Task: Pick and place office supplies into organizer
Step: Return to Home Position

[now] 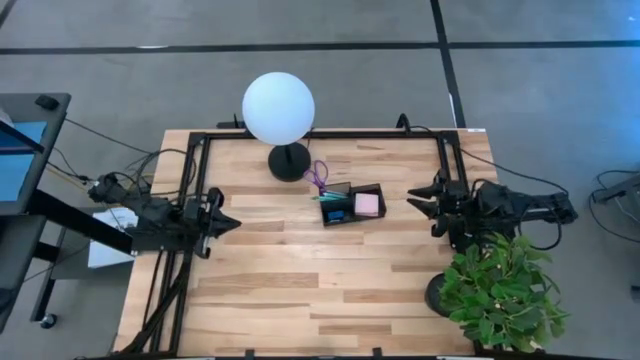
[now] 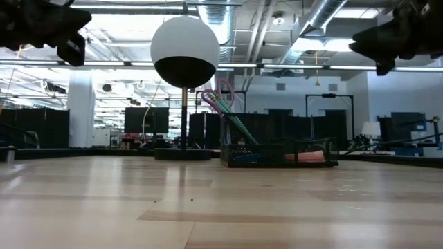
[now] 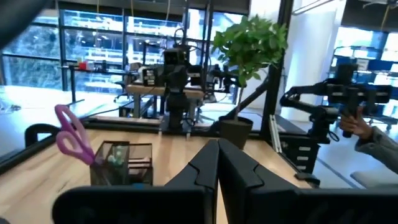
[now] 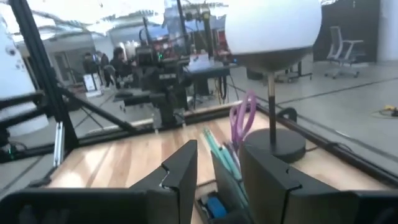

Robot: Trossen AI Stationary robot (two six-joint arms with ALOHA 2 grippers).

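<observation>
**Nearly home, yet two small dangers remain**

Both arms hang above the bench (image 1: 300, 290), well apart from the organizer (image 1: 383, 200), which stands near the middle, just beside the lamp (image 1: 278, 108). The left hand (image 1: 228, 222) is at the left side, clenched on nothing. The right hand (image 1: 418, 203) is at the right side, released and empty, with its fingers pointing toward the organizer.

The supplies that can be seen are all inside. The pink note pad (image 1: 366, 204) and the blue eraser (image 1: 336, 214) lie in their compartments. The scissors (image 1: 318, 177) and the pens (image 4: 219, 155) stand tilted and stick out over the rim toward the lamp.

The first danger is probably these tall things. If an arm swings low across the middle on its way home, it could catch the purple handles and tip the light organizer, or push it against the lamp. The second danger is the plant (image 1: 500, 290), which stands close beside the right arm. A wide or fast move backward could brush the leaves and disturb the pot (image 1: 437, 295) near the bench corner. A high and slow path would likely avoid both.
</observation>
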